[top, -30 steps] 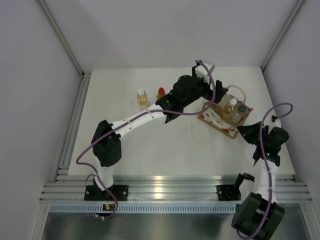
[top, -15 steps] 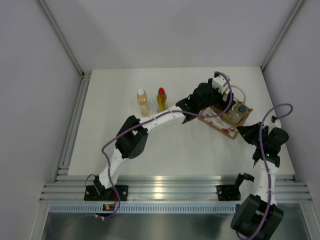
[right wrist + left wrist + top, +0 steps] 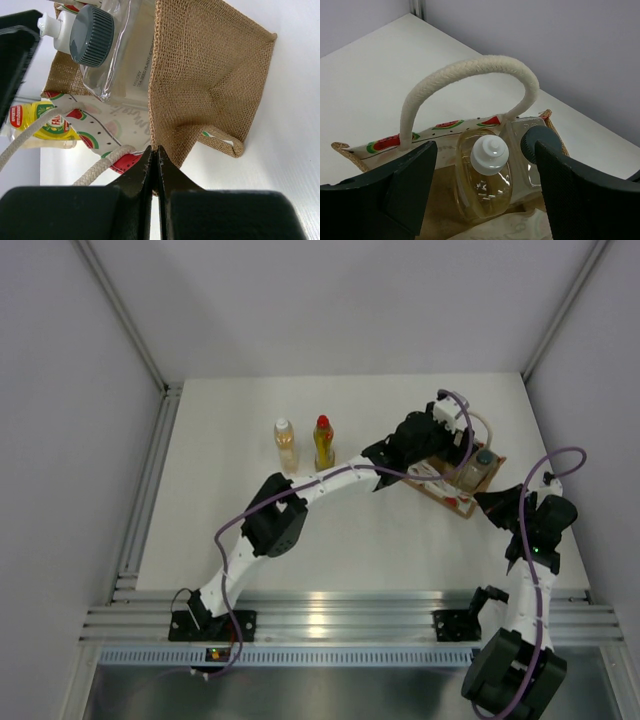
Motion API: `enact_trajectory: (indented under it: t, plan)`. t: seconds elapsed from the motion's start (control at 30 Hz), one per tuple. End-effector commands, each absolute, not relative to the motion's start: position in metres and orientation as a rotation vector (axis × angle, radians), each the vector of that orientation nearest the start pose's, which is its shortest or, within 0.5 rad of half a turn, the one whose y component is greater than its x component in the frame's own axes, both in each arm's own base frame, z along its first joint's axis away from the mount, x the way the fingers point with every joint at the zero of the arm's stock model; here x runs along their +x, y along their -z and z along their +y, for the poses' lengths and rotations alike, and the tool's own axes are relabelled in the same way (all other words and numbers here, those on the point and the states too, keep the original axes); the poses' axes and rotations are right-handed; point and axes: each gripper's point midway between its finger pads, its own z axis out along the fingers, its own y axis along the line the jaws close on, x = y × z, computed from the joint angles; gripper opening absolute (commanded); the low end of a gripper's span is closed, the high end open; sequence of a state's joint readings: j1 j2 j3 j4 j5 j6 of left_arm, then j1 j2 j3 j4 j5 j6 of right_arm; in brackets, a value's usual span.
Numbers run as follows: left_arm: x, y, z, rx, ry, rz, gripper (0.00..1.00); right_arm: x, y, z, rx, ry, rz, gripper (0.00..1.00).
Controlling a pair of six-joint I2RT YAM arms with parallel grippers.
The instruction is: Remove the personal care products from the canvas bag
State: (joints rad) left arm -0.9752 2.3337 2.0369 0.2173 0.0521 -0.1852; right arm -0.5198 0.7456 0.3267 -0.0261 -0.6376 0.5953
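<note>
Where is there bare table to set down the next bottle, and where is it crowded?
Free: the strip between the unpacked amber bottle and the left rail; the near centre between the left arm and right arm. Crowded: around the canvas bag, where left tool and right tool meet.

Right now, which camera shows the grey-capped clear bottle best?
Right wrist view: the clear bottle is close, cap and body plain. Left wrist view: partly behind the left claw. Top view: small, inside the canvas bag.

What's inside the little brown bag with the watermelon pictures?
Two bottles sit inside the tan canvas bag: an amber bottle with a white cap and a clear bottle with a dark grey cap. The bag's floor beneath them is hidden.
</note>
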Motion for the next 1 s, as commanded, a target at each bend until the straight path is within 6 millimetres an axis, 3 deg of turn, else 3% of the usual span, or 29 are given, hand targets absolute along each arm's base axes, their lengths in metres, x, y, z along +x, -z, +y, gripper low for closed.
enact_trajectory:
  t: [0.0,0.17,0.4,0.47,0.6,0.63,0.67,0.73,0.77,0.8,0.83,0.97]
  plan:
    - [0.379,-0.249,-0.601,0.677,0.908,1.499,0.82,0.265,-0.125,-0.005,0.688,-0.716,1.893,0.01]
    - [0.390,-0.243,-0.604,0.619,0.864,1.508,0.74,0.265,-0.125,-0.005,0.683,-0.717,1.894,0.01]
    - [0.394,-0.221,-0.611,0.605,0.866,1.534,0.71,0.265,-0.125,-0.005,0.681,-0.718,1.894,0.01]
    - [0.394,-0.222,-0.612,0.595,0.869,1.531,0.60,0.265,-0.123,-0.004,0.681,-0.724,1.898,0.01]
    - [0.396,-0.219,-0.612,0.592,0.862,1.534,0.55,0.266,-0.125,-0.004,0.676,-0.726,1.894,0.01]
    - [0.396,-0.220,-0.612,0.593,0.860,1.534,0.52,0.266,-0.126,-0.004,0.675,-0.725,1.893,0.01]
    - [0.396,-0.221,-0.611,0.590,0.861,1.533,0.40,0.266,-0.126,-0.005,0.676,-0.724,1.893,0.01]
    - [0.396,-0.223,-0.611,0.589,0.865,1.533,0.27,0.265,-0.124,-0.004,0.677,-0.726,1.895,0.01]
    - [0.395,-0.225,-0.612,0.588,0.871,1.531,0.12,0.266,-0.125,-0.004,0.676,-0.726,1.894,0.01]
    - [0.394,-0.228,-0.612,0.585,0.878,1.528,0.05,0.266,-0.125,-0.004,0.677,-0.726,1.895,0.01]
    - [0.394,-0.227,-0.612,0.580,0.881,1.536,0.00,0.266,-0.125,-0.004,0.677,-0.726,1.895,0.01]
    - [0.391,-0.247,-0.612,0.568,0.881,1.512,0.00,0.266,-0.124,-0.005,0.675,-0.723,1.895,0.01]
